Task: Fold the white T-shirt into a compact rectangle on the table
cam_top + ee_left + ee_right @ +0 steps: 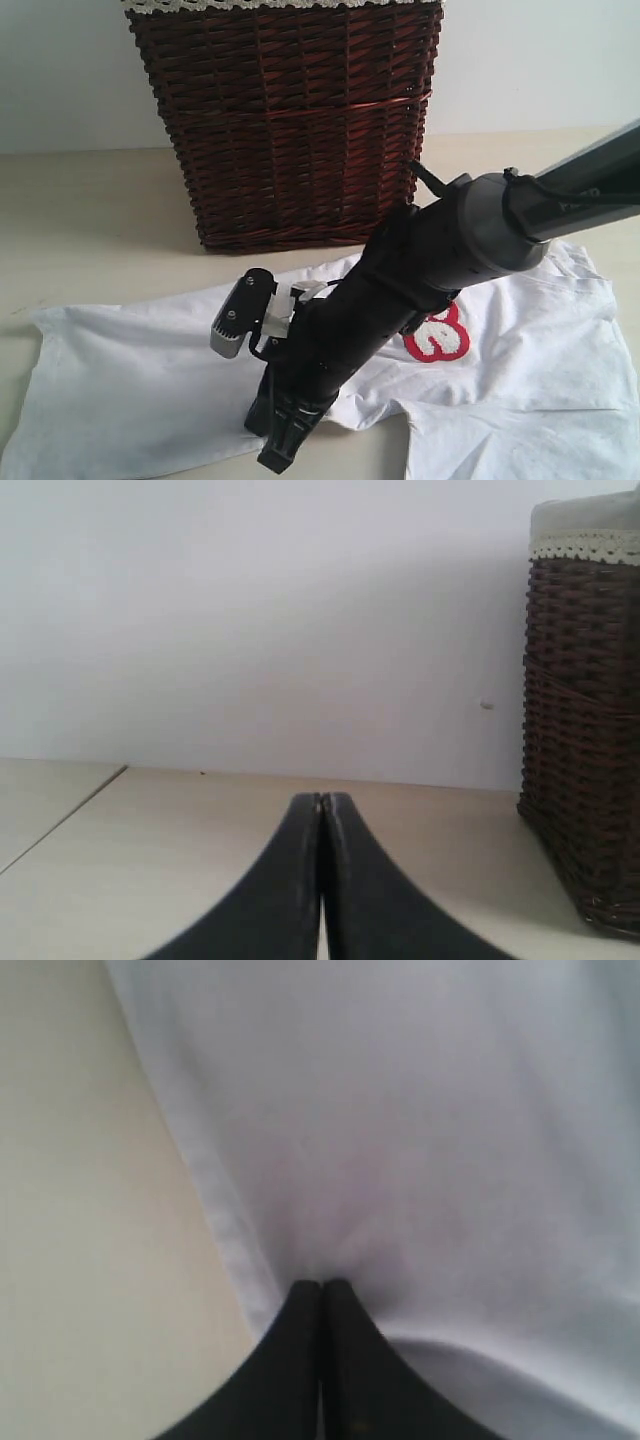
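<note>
Nearest, one right gripper [283, 452] reaches in from the right and comes down on the near edge of the one white T-shirt [130, 370]. In the right wrist view its two fingers are pressed together with the cloth puckered at their tips, pinching the shirt just inside the hem. The shirt lies spread and rumpled across the near part of the table [90, 210], lettered side up. One patch of red-outlined lettering [440, 335] shows beside the arm. Farther back stands one dark wicker basket [290, 130], just beyond the shirt's far edge, with a lace trim [280, 4] along its rim. The one left gripper [322, 798] shows only in its wrist view, fingers closed on nothing above bare table.
</note>
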Robot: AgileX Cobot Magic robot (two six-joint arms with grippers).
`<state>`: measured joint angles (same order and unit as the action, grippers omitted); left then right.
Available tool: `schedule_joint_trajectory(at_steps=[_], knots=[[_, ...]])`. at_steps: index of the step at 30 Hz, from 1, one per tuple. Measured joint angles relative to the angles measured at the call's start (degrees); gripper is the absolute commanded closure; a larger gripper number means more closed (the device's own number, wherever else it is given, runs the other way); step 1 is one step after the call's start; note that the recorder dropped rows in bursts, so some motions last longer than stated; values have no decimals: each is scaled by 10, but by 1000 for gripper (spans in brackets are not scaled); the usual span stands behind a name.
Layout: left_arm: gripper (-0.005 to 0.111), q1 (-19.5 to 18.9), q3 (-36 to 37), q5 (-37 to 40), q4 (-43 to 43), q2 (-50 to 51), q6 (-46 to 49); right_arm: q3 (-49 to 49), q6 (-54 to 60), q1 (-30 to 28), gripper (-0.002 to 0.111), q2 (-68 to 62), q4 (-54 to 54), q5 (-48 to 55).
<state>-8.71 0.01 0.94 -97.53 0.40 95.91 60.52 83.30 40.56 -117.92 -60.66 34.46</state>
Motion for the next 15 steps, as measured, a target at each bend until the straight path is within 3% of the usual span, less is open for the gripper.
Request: schedule_joint_trajectory(at_steps=[9, 11, 12, 13, 15], knots=[[107, 0, 0, 0, 0, 0, 0, 37, -72, 2, 108, 40, 89, 96], [107, 0, 0, 0, 0, 0, 0, 41, -96, -6, 108, 107, 197, 140], [107, 0, 0, 0, 0, 0, 0, 42, -107, -28, 108, 153, 287, 213], [107, 0, 0, 0, 0, 0, 0, 40, -107, -41, 103, 168, 325, 247], [107, 0, 0, 0, 0, 0, 0, -14, -55, -125, 81, 226, 414, 333]])
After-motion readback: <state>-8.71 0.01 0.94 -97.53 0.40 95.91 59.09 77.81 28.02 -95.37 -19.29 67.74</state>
